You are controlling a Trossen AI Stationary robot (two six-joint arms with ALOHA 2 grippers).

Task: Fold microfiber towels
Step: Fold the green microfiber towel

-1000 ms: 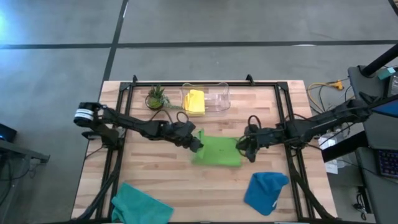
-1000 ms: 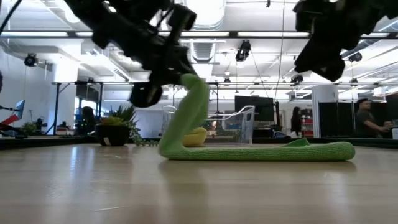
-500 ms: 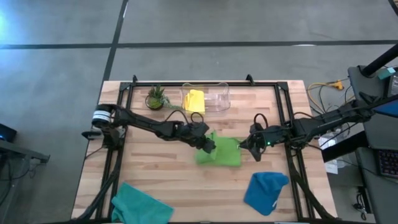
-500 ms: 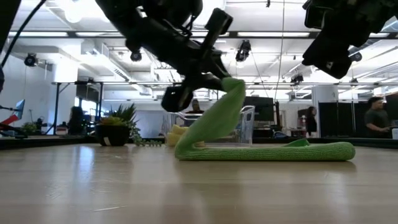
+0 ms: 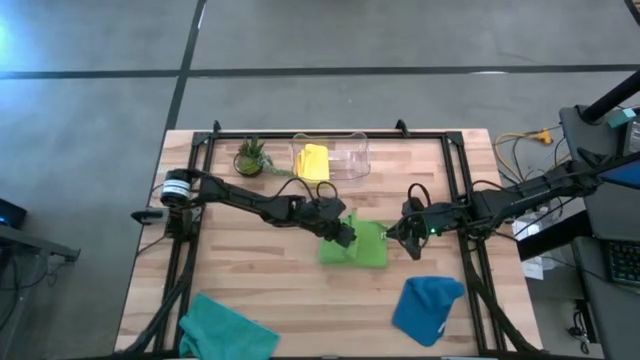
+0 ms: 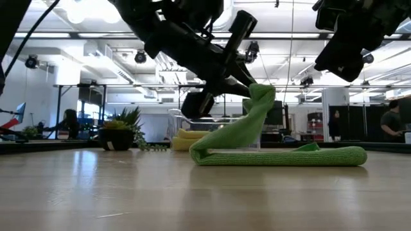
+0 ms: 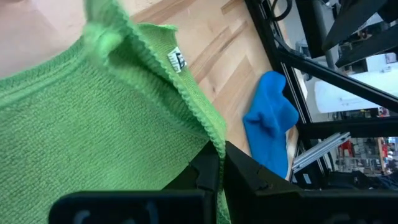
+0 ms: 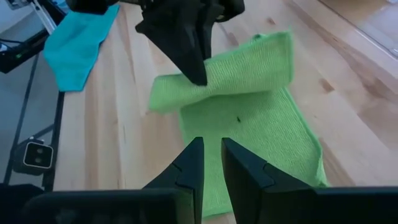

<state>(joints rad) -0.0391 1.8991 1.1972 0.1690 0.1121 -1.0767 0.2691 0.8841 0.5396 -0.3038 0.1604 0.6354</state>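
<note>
Folding step: left gripper (image 6: pixel 252 90) fingers clamp the green towel (image 5: pixel 362 247) edge, raised mid-desk. Right gripper (image 5: pixel 392 234) fingers narrow, empty. Next: lay edge rightward.

Green towel (image 5: pixel 360 244) mid-surface: lower layer flat, one edge lifted & curled over the rest, pinched by left claw (image 5: pixel 345 236). Low view: raised flap (image 6: pixel 247 119) arcs up from the fold at one end, flat part (image 6: pixel 302 156) lies level on surface. Small white tag (image 7: pixel 177 60) on the hem.

Blue towel (image 5: pixel 428 306) crumpled near surface's front edge, right side. Teal towel (image 5: pixel 225 326) loosely spread at front left corner, partly over the edge. Yellow towel (image 5: pixel 313 162) folded, lying at the back of the surface, well apart from the others.
</note>
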